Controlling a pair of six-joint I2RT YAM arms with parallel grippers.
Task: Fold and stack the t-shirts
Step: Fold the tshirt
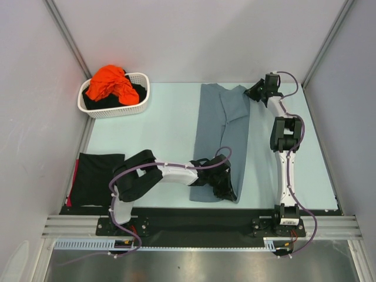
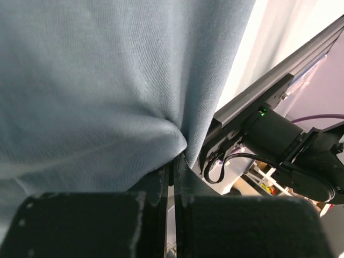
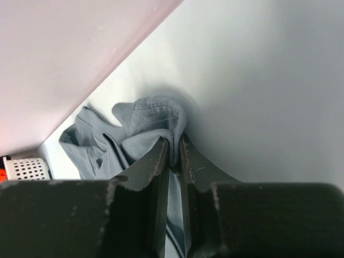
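Note:
A slate grey-blue t-shirt (image 1: 220, 123) lies as a long narrow strip down the middle of the table, running from far to near. My left gripper (image 1: 226, 189) sits at its near end, shut on the cloth. In the left wrist view the fabric (image 2: 97, 80) bunches into the closed fingertips of that gripper (image 2: 173, 161). My right gripper (image 1: 254, 93) is at the shirt's far right corner. In the right wrist view its narrow jaws (image 3: 176, 142) pinch a fold of grey cloth (image 3: 145, 115). A bright orange t-shirt (image 1: 110, 82) lies heaped over a black one (image 1: 140, 91) in the basket.
The white slotted basket (image 1: 117, 110) stands at the far left corner and shows in the right wrist view as well (image 3: 24, 169). A folded black t-shirt (image 1: 97, 176) lies at the near left. Walls close in the far side and both flanks of the table.

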